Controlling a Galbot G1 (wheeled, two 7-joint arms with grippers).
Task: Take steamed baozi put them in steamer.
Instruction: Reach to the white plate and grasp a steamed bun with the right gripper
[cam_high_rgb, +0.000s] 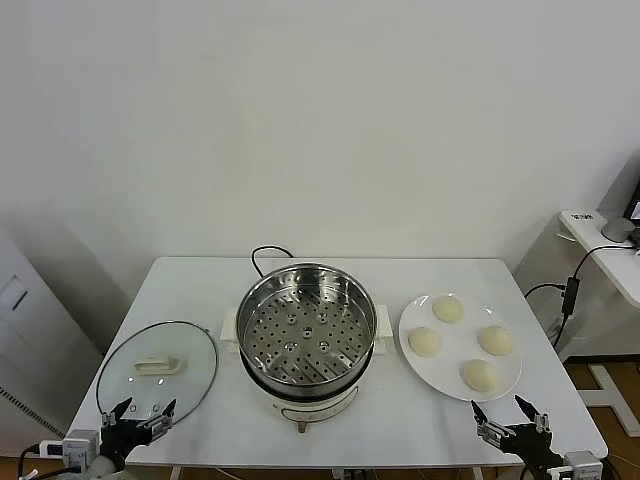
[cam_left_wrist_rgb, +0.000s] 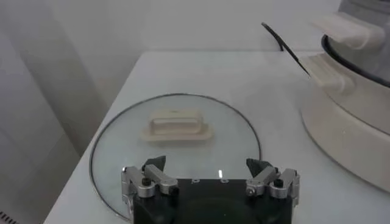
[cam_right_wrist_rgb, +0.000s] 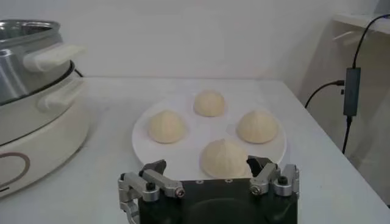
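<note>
Item: four pale cream round steamed baozi (cam_high_rgb: 460, 342), all on the flat white round plate (cam_high_rgb: 508, 388), just right of the shiny stainless-steel steamer (cam_high_rgb: 304, 335), whose perforated tray we find bare. Right gripper (cam_high_rgb: 511, 418) and left gripper (cam_high_rgb: 140, 417): jaws spread, empty, at the table's near edge. We judge transfer unstarted; next, right reaches the nearest bun.

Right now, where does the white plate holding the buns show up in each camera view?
Head view: white plate on the table, right of the steamer.
Left wrist view: not in it.
Right wrist view: plate just beyond the open right gripper.
Shared landmark: the steamer, in all three views.
</note>
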